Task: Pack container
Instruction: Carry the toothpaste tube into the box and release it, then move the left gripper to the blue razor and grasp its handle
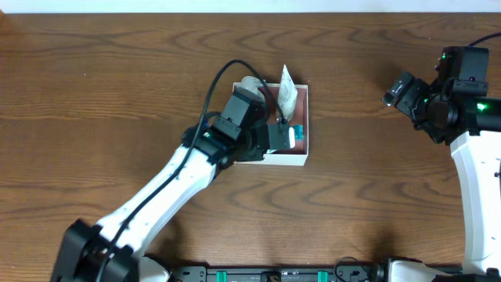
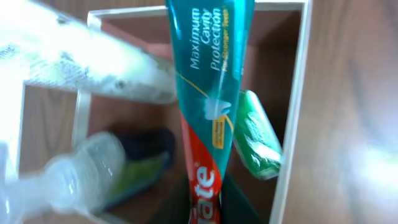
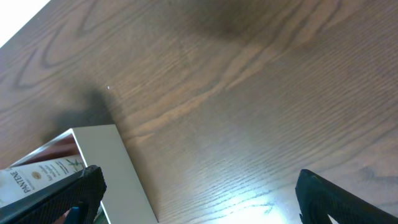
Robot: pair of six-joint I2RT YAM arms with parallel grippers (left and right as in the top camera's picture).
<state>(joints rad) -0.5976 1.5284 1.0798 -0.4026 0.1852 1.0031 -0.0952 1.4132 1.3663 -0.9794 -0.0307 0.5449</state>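
Observation:
The container (image 1: 286,160) is a square white-walled box with a pinkish-brown floor at mid-table. My left gripper (image 1: 279,138) hangs over its near right part, shut on a red and teal toothpaste tube (image 2: 210,81) that points down into the box (image 2: 293,118). Inside lie a green soap packet (image 2: 258,135), a clear bottle (image 2: 81,177) and a white tube (image 2: 87,65). The white tube (image 1: 287,92) leans up at the far wall. My right gripper (image 1: 395,90) is open and empty, above bare table to the right of the box (image 3: 118,168).
The dark wooden table (image 1: 117,78) runs wide on all sides of the container. My left arm reaches in from the front left and its cable loops above the box's left side. My right gripper's fingers (image 3: 199,190) frame bare wood.

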